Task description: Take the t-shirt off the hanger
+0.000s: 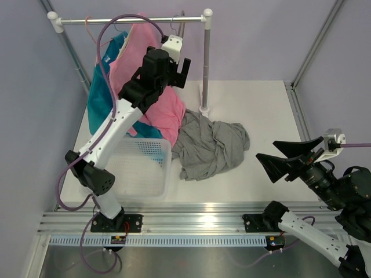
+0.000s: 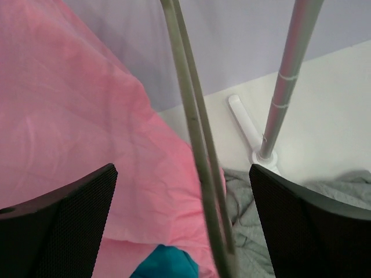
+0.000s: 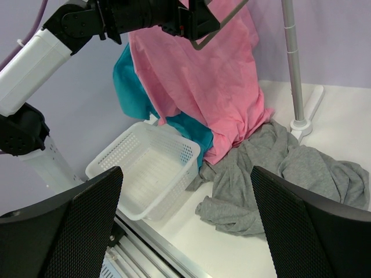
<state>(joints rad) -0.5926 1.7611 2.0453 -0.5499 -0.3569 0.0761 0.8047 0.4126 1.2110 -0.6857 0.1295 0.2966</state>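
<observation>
Left gripper point(image 2: 181, 169): jaws wide, the hanger point(image 2: 194, 133) bars between them, clear of both fingers. Right gripper point(image 1: 266, 149): jaws wide, holding nothing, at 3 o'clock of the t-shirt point(image 1: 211, 145). T-shirt off the hanger, crumpled on the table point(image 1: 261, 104), at 6 o'clock of the rack post point(image 1: 206, 63).

top external: looked steeply down from above and behind the arm bases, whole table point(image 1: 261, 104) in frame | left wrist: held high, very near the hanger point(image 2: 198, 145), faced down past it toward the rail post point(image 2: 284, 87) | right wrist: high at the table's right, faced left across it | shared by all: t-shirt point(image 1: 211, 145), pink garment point(image 1: 171, 116), rail post
</observation>
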